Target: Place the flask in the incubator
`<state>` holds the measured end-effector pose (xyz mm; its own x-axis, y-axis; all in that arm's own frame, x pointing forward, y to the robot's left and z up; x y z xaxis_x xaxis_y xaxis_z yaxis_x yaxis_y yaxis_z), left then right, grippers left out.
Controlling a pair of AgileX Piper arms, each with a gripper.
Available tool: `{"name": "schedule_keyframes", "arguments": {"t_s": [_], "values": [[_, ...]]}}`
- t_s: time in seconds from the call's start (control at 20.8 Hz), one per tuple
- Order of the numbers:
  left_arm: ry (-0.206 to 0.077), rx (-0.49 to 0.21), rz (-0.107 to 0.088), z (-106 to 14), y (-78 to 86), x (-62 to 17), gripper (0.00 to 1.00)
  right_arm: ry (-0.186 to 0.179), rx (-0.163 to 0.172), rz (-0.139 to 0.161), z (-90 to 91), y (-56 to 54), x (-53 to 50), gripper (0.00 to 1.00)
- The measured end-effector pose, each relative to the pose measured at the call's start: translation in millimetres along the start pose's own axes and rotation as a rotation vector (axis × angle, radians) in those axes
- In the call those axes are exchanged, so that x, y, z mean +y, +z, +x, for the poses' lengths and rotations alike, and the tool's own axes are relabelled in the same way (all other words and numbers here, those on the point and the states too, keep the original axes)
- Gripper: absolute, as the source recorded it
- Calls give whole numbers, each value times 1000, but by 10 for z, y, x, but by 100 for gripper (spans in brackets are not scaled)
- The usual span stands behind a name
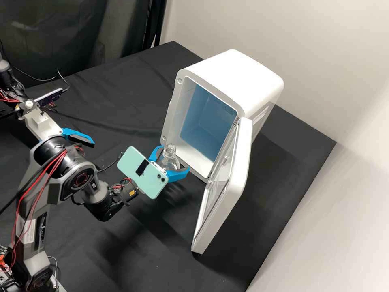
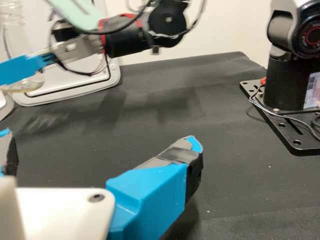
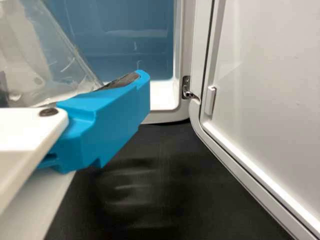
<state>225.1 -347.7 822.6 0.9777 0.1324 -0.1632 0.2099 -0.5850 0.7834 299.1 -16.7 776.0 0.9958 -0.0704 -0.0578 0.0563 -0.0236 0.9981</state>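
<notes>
One flask, pinched by right gripper, at mouth of one open incubator; left gripper well apart, fingers apparently spread

surface: black bench, matte cloth cover, lightly creased
wall: plain white wall, behind and right of bench
backdrop: dark curtain, far left behind bench
light: even, soft shadows on the cloth
</notes>
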Motion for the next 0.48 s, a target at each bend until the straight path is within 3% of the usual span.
{"name": "schedule_keyframes", "arguments": {"t_s": [0.14,0.34,0.48], "values": [[-1,-8,9,10,24,-1,100,14,19,5,188,-40,-38,0],[-7,-6,2,19,25,-20,100,22,47,-5,471,-124,-71,0],[-9,-1,-2,22,20,-27,100,25,34,-1,626,-132,-72,0]]}}
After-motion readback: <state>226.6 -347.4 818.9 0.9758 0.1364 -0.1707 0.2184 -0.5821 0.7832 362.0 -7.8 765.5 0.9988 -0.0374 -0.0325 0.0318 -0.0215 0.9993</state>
